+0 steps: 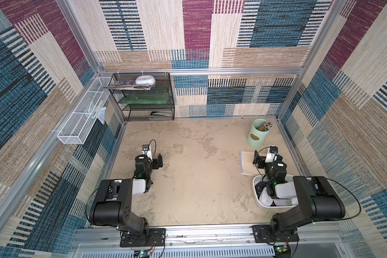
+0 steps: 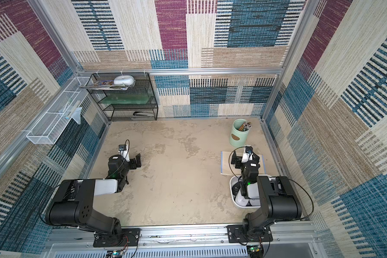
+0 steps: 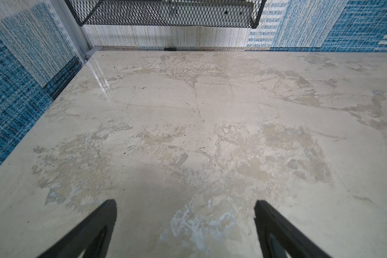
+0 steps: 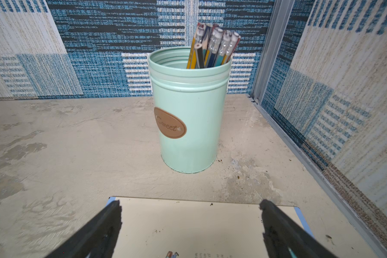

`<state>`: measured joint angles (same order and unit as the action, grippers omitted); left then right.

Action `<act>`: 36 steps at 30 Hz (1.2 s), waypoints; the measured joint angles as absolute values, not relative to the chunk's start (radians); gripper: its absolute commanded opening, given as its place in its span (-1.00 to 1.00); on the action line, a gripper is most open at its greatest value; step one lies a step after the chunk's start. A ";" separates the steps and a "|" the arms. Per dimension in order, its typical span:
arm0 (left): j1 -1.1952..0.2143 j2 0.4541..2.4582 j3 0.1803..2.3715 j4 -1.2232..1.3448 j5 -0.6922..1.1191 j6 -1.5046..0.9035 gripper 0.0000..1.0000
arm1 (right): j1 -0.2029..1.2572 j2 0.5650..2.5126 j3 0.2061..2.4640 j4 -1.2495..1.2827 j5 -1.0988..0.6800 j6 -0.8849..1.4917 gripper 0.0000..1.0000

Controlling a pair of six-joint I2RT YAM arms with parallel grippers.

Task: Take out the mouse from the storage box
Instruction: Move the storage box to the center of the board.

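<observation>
Gaping wide and empty above the notebook (image 4: 188,225), the right tool (image 4: 190,207) would risk clipping the storage box (image 1: 263,206) rim if it reached back blind for a mouse (image 1: 265,198).

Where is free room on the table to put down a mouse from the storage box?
The wide middle of the table is bare, from the left gripper across to the notebook, and back toward the black mesh shelf. The right side is crowded: pencil cup, notebook and storage box in a row, the right arm over the box.
</observation>
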<state>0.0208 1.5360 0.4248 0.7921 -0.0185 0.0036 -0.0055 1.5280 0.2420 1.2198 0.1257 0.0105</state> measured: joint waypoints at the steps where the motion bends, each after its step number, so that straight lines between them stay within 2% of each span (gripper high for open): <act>1: 0.021 1.532 0.423 0.792 -0.010 0.004 0.99 | -0.006 1.528 0.242 1.220 0.126 0.010 0.99; 5: 0.007 1.406 0.395 0.743 0.017 0.019 0.99 | -0.006 1.528 0.242 1.220 0.126 0.010 0.99; 9: -0.113 1.073 0.273 0.731 -0.070 0.015 0.99 | -0.005 1.477 0.213 1.221 0.087 -0.008 0.98; 13: -0.215 0.792 0.262 0.616 -0.119 -0.068 1.00 | 0.023 1.218 0.224 1.080 0.024 -0.035 0.99; 16: -0.244 0.682 0.328 0.475 -0.163 -0.224 0.99 | 0.030 0.989 0.322 0.901 -0.033 -0.001 0.99; 20: -0.246 0.645 0.432 0.172 -0.266 -0.508 0.99 | 0.031 0.779 0.478 0.637 -0.091 0.167 0.99; 24: -0.247 0.604 0.478 -0.123 -0.288 -0.735 1.00 | 0.030 0.675 0.561 0.369 -0.065 0.368 0.99; 27: -0.244 0.550 0.469 -0.248 -0.263 -0.789 1.00 | 0.028 0.708 0.604 0.171 -0.084 0.446 0.99; 31: -0.244 0.553 0.475 -0.334 -0.159 -0.798 1.00 | 0.065 0.849 0.715 -0.110 -0.101 0.505 0.98; 36: -0.272 0.730 0.530 -0.363 0.003 -0.768 0.99 | 0.273 0.911 0.754 -0.398 -0.025 0.567 0.98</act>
